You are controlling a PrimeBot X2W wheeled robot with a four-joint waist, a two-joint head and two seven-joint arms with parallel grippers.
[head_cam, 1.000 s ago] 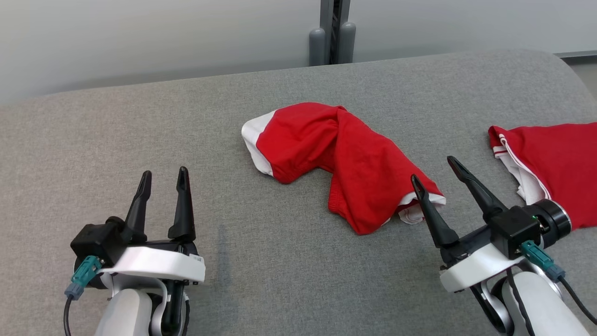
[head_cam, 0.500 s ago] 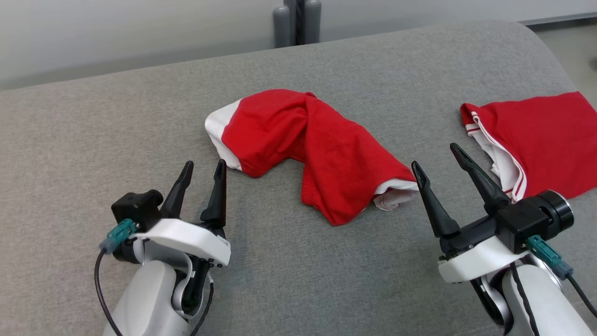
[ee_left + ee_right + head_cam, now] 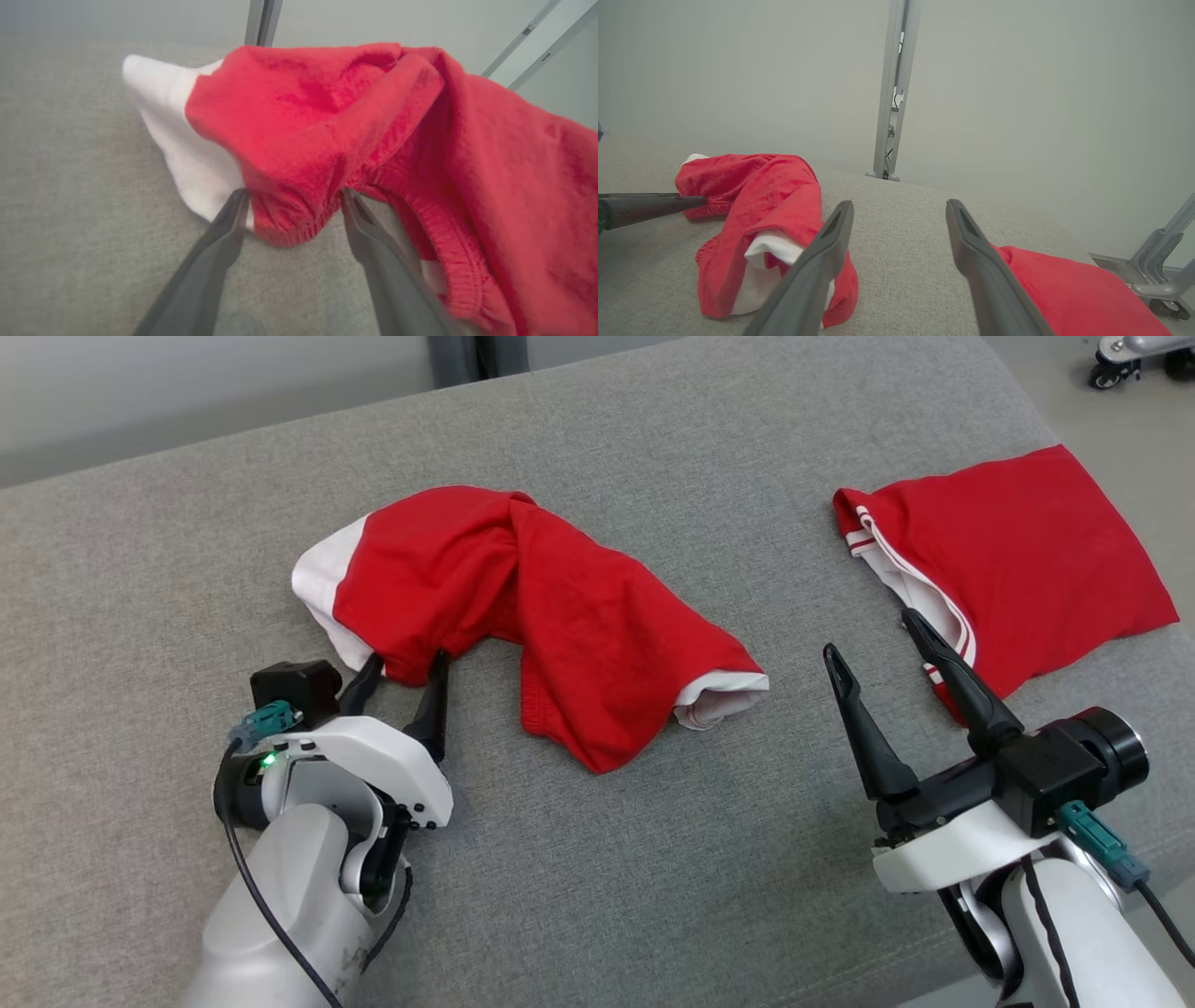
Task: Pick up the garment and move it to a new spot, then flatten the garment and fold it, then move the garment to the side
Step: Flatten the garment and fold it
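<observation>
I'm at the very start here: as far as I can judge, nothing of the job is done. The garment (image 3: 560, 616) lies crumpled and twisted near the middle of the grey padded surface (image 3: 653, 877), a little toward its left side. It is red with white trim, and it is not lifted, flattened or folded. My left gripper (image 3: 406, 663) has its jaws spread wide at the garment's near left end. In the left wrist view a bunched red hem (image 3: 294, 219) sits right between the two fingers (image 3: 219, 252), touching or almost touching them, but nothing is pinched yet. My right gripper (image 3: 870, 635) is also wide open and holds nothing, hovering over bare surface just right of the garment's white-lined opening (image 3: 719, 695). So the pick-up, the move, the flattening, the fold and the set-aside are all left to do. A folded red cloth (image 3: 1018, 541) lies flat against the right edge, and my right gripper's outer finger crosses its near corner in the head view. I reckon it limits the room on that side. Beyond the far right corner a wheeled base (image 3: 1134, 355) stands on the floor.
</observation>
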